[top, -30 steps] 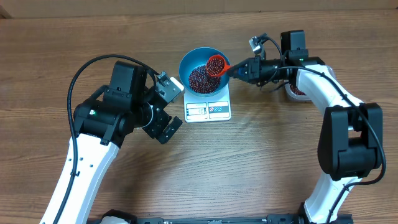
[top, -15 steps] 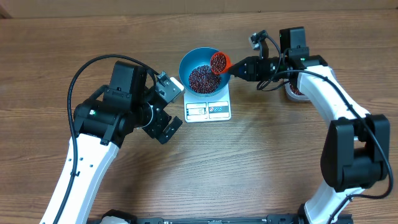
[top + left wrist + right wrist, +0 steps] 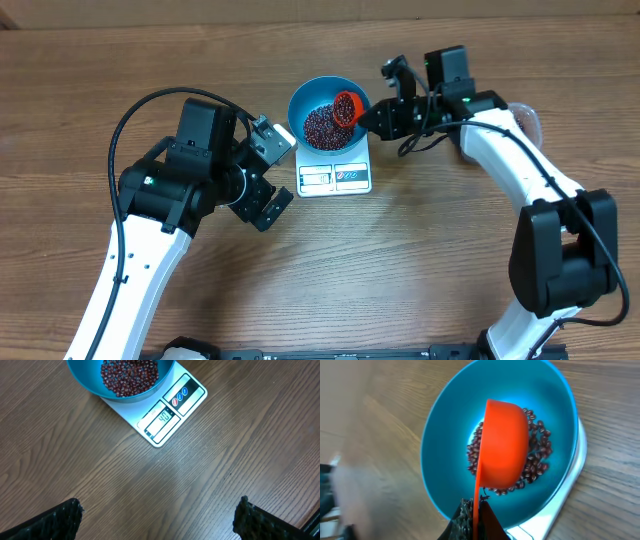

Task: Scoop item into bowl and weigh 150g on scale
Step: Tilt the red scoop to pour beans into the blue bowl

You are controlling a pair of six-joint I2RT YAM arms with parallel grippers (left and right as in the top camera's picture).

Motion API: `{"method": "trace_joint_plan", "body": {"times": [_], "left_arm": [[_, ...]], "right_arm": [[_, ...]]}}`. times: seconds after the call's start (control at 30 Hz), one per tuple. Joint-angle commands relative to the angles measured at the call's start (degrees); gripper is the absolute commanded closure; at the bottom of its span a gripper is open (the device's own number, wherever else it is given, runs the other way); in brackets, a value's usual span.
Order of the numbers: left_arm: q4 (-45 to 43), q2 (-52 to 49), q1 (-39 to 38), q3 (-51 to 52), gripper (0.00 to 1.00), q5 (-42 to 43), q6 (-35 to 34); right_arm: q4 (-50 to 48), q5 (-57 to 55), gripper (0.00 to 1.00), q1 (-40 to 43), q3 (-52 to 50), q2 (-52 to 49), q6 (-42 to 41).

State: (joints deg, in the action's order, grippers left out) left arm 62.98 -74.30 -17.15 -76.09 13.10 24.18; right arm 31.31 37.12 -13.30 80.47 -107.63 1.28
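Observation:
The blue bowl stands on the white scale and holds a layer of dark red-brown beans. My right gripper is shut on the handle of an orange scoop, which is tilted, still full of beans, over the bowl's right half. In the right wrist view the scoop shows its back above the beans in the bowl. My left gripper is open just left of the scale, holding nothing. Its wrist view shows the bowl, beans and the scale with a lit display.
A pale translucent container shows partly behind my right arm at the right. Bare wooden table lies under my left gripper. A black cable loops over the left arm.
My right gripper has shifted left and rolled, tilting the orange scoop partway, with the beans still in it, over the bowl. The left arm has stayed still.

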Motion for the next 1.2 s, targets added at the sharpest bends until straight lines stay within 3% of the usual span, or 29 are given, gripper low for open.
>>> {"method": "trace_joint_plan", "body": {"times": [0.0,0.3,0.77,1.17], "left_arm": [[0.0,-0.3,0.2,0.1,0.00,0.4,0.7],[0.0,-0.3,0.2,0.1,0.00,0.4,0.7],[0.0,-0.3,0.2,0.1,0.01,0.4,0.7],[0.0,-0.3,0.2,0.1,0.00,0.4,0.7]], "right_arm": [[-0.3,-8.7,0.96,-2.1,0.3,4.2,0.8],[-0.3,-17.2,0.96,-5.5,0.3,7.0,2.3],[0.6,-18.2,0.96,-5.9,0.3,10.1,5.8],[2.2,-42.9,0.96,-14.9,0.3,10.1,11.3]]}}
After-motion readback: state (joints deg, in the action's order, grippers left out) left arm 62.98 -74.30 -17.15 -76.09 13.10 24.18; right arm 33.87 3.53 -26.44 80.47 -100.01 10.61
